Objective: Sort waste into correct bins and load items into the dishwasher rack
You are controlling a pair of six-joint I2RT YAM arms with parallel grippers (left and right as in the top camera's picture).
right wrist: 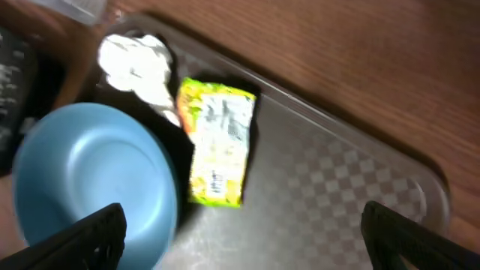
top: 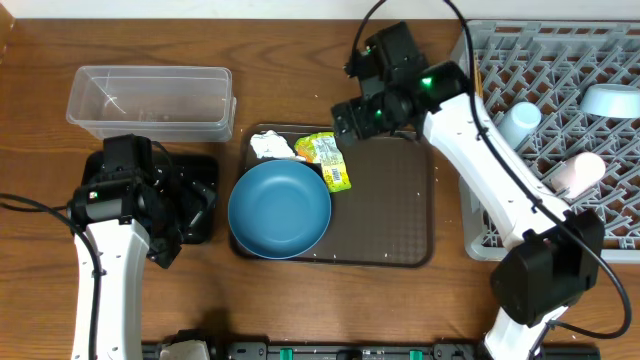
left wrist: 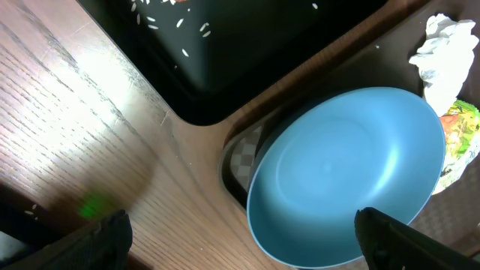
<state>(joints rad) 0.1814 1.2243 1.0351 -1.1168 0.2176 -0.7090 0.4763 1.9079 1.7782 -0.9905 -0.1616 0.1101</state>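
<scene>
From overhead, the counter (top: pixel 40 60) carries a clear tub (top: pixel 150 100) at the upper left. Just below it is a black tray (top: pixel 205 165), mostly covered by my left arm. In the middle sits a brown serving tray (top: pixel 390 215), and the grey rack (top: pixel 520 65) on the right holds a light-blue cup (top: pixel 520 122), a whitish cup (top: pixel 578 172) and a small bowl (top: pixel 610 100). My right arm reaches across the rack's left edge to the serving tray's upper edge and hides that corner. The blue plate (top: pixel 280 208) fills the left half of the serving tray. A crumpled tissue (top: pixel 272 148) lies just above the plate's rim, and the wrapper (top: pixel 330 160) touches the tissue's right side. The left jaws are spread wide and hold nothing. Their fingers (left wrist: pixel 90 240) frame the plate's near rim and the corner of the black tray, where a few rice grains (left wrist: pixel 180 30) are scattered. The right jaws are also wide open and empty. Their fingers (right wrist: pixel 405 232) hang above the serving tray without touching anything. The wrapper lies flat below and between them, and its long axis runs almost straight up and down that picture. Its far end is beside the tissue and its near end is just beside the plate's rim. From overhead, that axis tilts slightly from upper left to lower right.
</scene>
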